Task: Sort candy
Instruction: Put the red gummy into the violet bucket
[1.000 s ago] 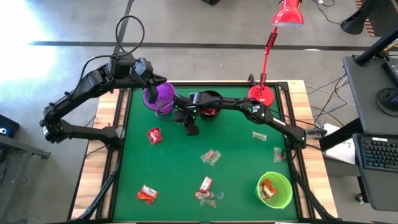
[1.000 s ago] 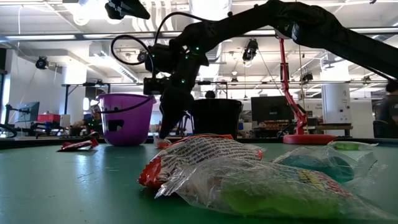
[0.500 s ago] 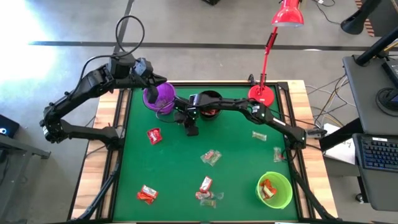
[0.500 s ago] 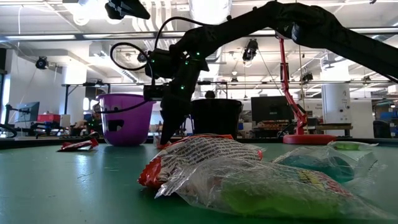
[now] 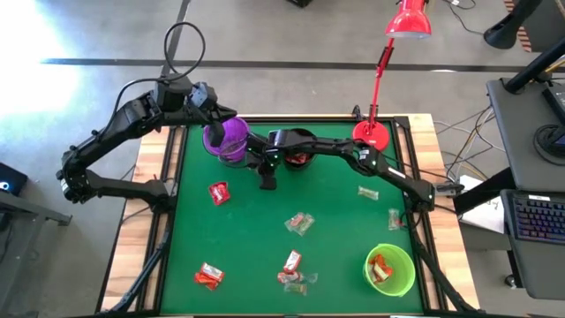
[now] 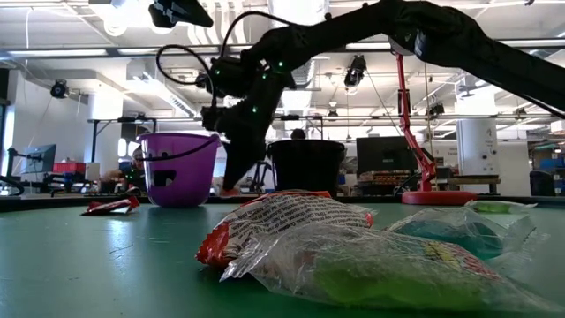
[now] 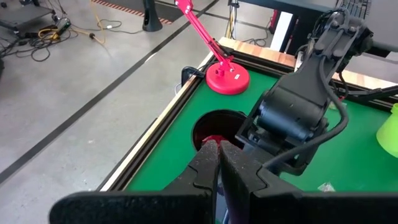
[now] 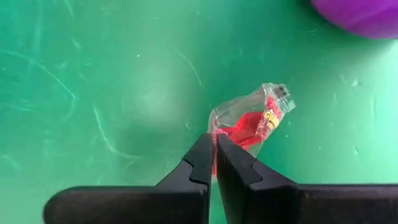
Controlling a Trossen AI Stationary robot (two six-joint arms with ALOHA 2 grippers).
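Near the purple cup [image 5: 231, 137], we see our right gripper [image 8: 214, 144] clamped on a red candy [image 8: 252, 123] just above the green counter [image 5: 335, 221], likely to carry it to a cup. Our left gripper [image 7: 217, 149], clenched empty, waits above that cup.

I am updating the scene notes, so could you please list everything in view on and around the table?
Green felt table: one, wood-framed.
Purple plastic cup: one, far left of table.
Black cup: one, far middle, red inside.
Lime-green cup: one, near right corner, red candy inside.
Small wrapped candy: about eight loose, red or clear, e.g..
Red desk lamp: one, far right edge.
Left gripper: shut, over purple cup.
Right gripper: shut on red wrapped candy, beside purple cup.
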